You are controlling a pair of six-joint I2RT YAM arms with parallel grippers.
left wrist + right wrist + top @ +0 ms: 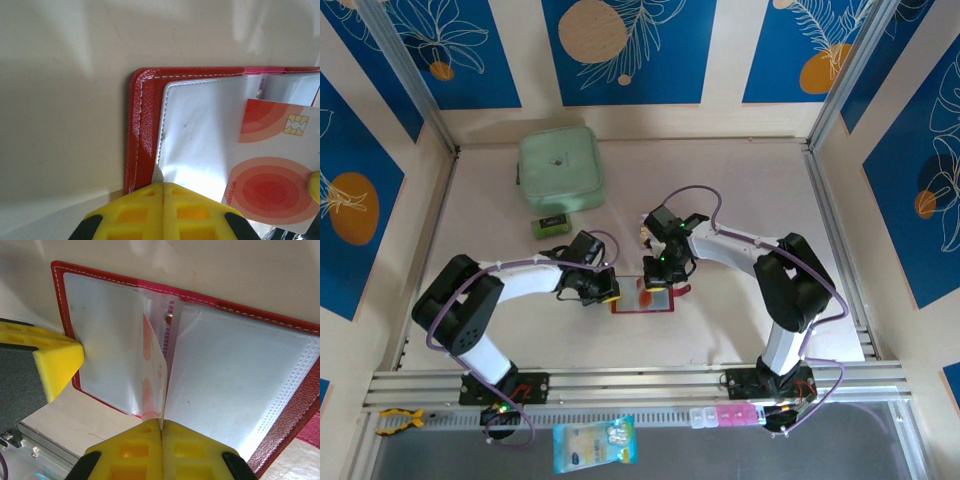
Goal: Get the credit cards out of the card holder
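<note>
Right gripper point(161, 442) fingers are pressed together on the near edge of a credit card point(270, 170), white with red circles. The card is stood on edge straight ahead of the tips, at the fold of the opened card holder point(140, 130). How much of it sits inside a sleeve cannot be told. Left gripper point(162, 207) fingers are pressed together too, tips set on the edge of the clear sleeve point(200, 130) just ahead of them. Whether it is pinched or only pressed down cannot be told.

Risks: the card is held by a thin margin and could slip out if pulled at an angle. If sleeve film is caught with the card, the holder would be dragged along. The left hold sits on a slick corner and could be lost, so the holder could lift off the table point(60, 100).

Card face and chip are shown in the left wrist view. In the right wrist view the card is seen edge-on, but both sleeve pages and the pinch are given.
</note>
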